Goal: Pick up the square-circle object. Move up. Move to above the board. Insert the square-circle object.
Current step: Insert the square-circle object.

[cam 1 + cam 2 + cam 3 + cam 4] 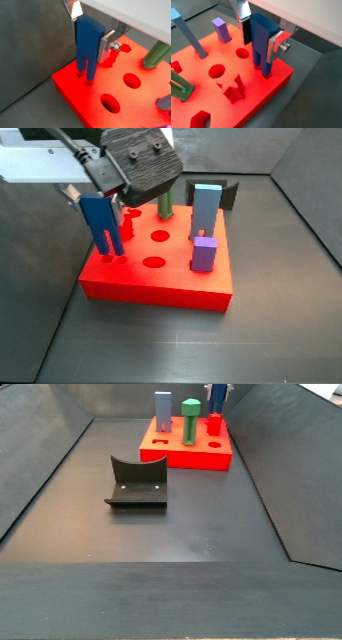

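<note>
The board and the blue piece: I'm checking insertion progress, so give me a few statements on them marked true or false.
1. The gripper holds the square-circle object upright, prongs down. True.
2. The prong tips are at the board, near one edge. True; how deep they sit cannot be told.
3. The object lies flat on the floor beside the fixture. False: it is upright at the board, far from the fixture.
4. The purple block stands on the board. True.
5. The board is blue. False: it is bright red.
6. The green post is in the gripper. False: it stands on the board, apart from the fingers.
</note>
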Controlling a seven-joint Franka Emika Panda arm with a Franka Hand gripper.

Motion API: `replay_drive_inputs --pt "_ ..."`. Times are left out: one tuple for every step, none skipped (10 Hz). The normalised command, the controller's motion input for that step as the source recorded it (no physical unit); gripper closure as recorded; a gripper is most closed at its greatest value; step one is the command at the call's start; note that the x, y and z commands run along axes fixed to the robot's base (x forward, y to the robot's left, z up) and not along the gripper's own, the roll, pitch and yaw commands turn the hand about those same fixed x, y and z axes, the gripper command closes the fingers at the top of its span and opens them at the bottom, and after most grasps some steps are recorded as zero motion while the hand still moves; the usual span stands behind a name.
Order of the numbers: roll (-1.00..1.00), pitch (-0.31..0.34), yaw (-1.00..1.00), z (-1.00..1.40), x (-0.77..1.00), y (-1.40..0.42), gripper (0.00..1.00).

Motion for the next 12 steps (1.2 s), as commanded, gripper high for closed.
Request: replay_drive_inputs --pt "0.16 0.053 0.19 -0.07 0.28 -0.07 1.00" --pt "0.25 0.029 0.33 -0.17 0.20 -0.09 1.00" --pt "0.31 0.000 0.42 -0.31 0.00 -0.11 1.00" --pt "0.25 -0.009 0.20 -0.31 -0.03 -0.13 1.00" --pt "0.17 0.000 0.00 -0.23 -0.03 0.00 1.00" --pt "0.09 0.000 -0.02 -0.13 -0.07 0.00 1.00" --pt "0.07 0.026 -0.10 -0.12 -0.02 0.00 1.00" --pt "0.05 0.017 -0.14 -0.16 0.00 0.00 1.00" --pt "0.04 0.004 -0.27 -0.29 0.02 0.00 1.00" --pt "0.02 0.000 -0.36 -0.37 0.05 0.00 1.00" --pt "0.00 -0.070 -0.37 -0.53 0.02 0.00 1.00" --pt "0.00 -0.164 -0.35 -0.69 0.00 -0.01 1.00"
